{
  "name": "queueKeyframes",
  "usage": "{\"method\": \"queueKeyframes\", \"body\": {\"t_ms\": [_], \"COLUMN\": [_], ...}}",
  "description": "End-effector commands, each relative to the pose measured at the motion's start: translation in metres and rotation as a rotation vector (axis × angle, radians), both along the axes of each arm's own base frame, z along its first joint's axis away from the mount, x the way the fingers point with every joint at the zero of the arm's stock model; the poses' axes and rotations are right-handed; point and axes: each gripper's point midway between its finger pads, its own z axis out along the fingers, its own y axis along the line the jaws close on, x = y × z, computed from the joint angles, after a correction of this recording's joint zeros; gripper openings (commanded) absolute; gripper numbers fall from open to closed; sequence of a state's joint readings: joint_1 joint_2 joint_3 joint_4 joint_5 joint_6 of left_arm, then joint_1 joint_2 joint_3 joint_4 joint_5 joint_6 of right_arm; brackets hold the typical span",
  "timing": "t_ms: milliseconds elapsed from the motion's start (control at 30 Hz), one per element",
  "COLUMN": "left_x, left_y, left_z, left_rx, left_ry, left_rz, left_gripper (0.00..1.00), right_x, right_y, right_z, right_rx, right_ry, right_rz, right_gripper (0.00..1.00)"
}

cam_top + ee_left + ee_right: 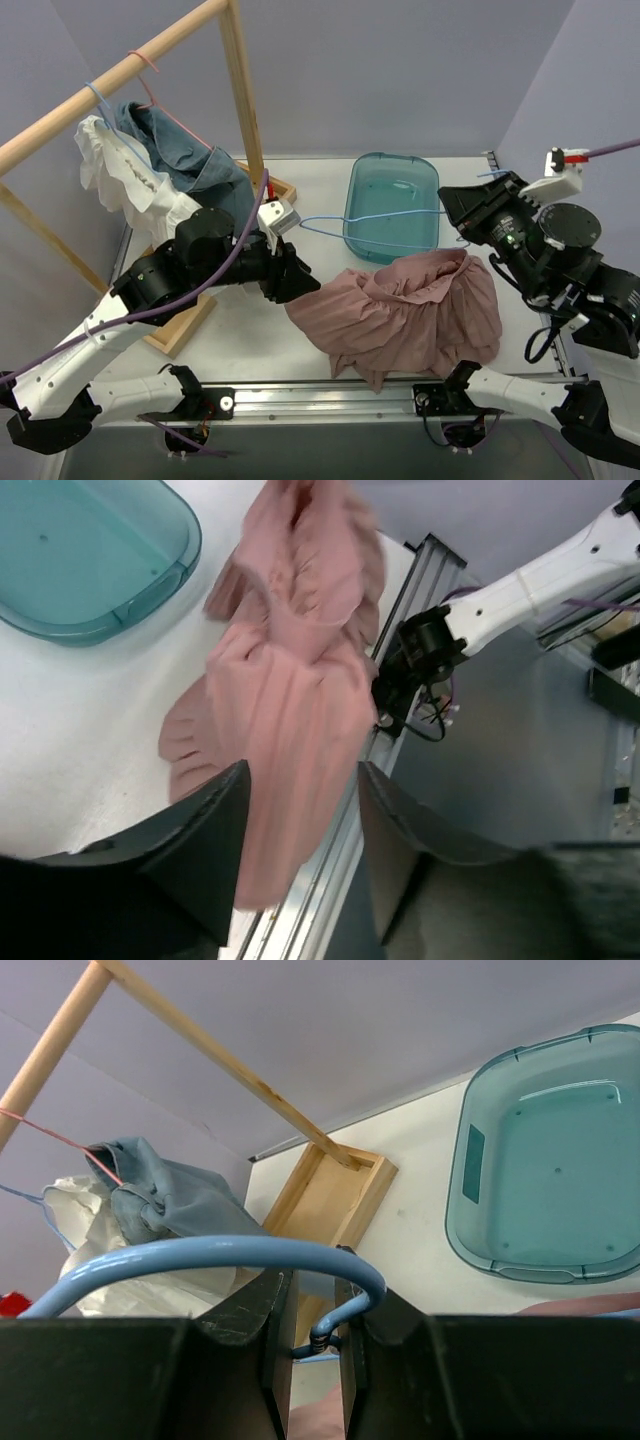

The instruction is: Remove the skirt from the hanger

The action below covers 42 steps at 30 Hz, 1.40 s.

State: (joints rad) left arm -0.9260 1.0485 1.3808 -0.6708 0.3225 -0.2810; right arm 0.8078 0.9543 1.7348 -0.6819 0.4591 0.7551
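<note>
The pink skirt (400, 310) is in the air over the table at front centre; it also shows in the left wrist view (290, 680). The blue wire hanger (370, 215) hangs level above the teal tub, with its frame bare as far as I can see. My right gripper (462, 215) is shut on the hanger's neck just below the hook (220, 1253), which arches over the gripper (312, 1305). My left gripper (305, 282) is opening at the skirt's left edge. In the left wrist view the gripper (300, 830) has pink cloth showing below the gap.
A teal plastic tub (430, 180) stands behind the skirt. A wooden rack (245, 100) at the left holds a denim garment (190, 150) and a white garment (120, 175) on hangers. A metal rail (320, 400) runs along the near edge.
</note>
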Motion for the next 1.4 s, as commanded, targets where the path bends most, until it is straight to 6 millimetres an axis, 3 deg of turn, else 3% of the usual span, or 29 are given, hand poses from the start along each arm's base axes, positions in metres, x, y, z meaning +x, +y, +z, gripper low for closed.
{"method": "queueKeyframes", "body": {"t_ms": [0,67,233,400,600,867,1167,1300,1367], "left_x": [-0.006,-0.009,-0.025,-0.046,-0.057,-0.058,-0.043,-0.037,-0.033], "left_y": [0.011,0.024,0.054,0.067,0.047,0.027,0.017,0.017,0.017], "left_z": [0.071,0.081,0.101,0.112,0.112,0.110,0.085,0.075,0.069], "left_rx": [-0.172,-0.176,-0.196,-0.221,-0.205,-0.213,-0.124,-0.078,-0.043], "left_ry": [-0.180,-0.230,-0.347,-0.430,-0.428,-0.405,-0.322,-0.292,-0.264], "left_rz": [-0.008,0.012,0.013,-0.066,-0.216,-0.300,-0.269,-0.241,-0.223], "left_gripper": [0.58,0.68,0.76,0.84,0.89,0.89,0.88,0.82,0.71], "right_x": [0.009,0.010,0.004,0.002,0.000,0.002,0.009,0.008,0.009], "right_y": [0.013,0.010,0.009,0.021,0.055,0.072,0.092,0.098,0.100], "right_z": [0.006,-0.005,-0.016,-0.027,-0.042,-0.046,-0.040,-0.036,-0.034], "right_rx": [-0.035,-0.082,-0.124,-0.187,-0.237,-0.237,-0.210,-0.205,-0.202], "right_ry": [-0.014,0.012,0.029,0.064,0.105,0.115,0.095,0.089,0.085], "right_rz": [0.021,0.011,0.036,0.110,0.267,0.332,0.374,0.402,0.408], "right_gripper": [0.00,0.00,0.00,0.00,0.00,0.00,0.00,0.00,0.00]}}
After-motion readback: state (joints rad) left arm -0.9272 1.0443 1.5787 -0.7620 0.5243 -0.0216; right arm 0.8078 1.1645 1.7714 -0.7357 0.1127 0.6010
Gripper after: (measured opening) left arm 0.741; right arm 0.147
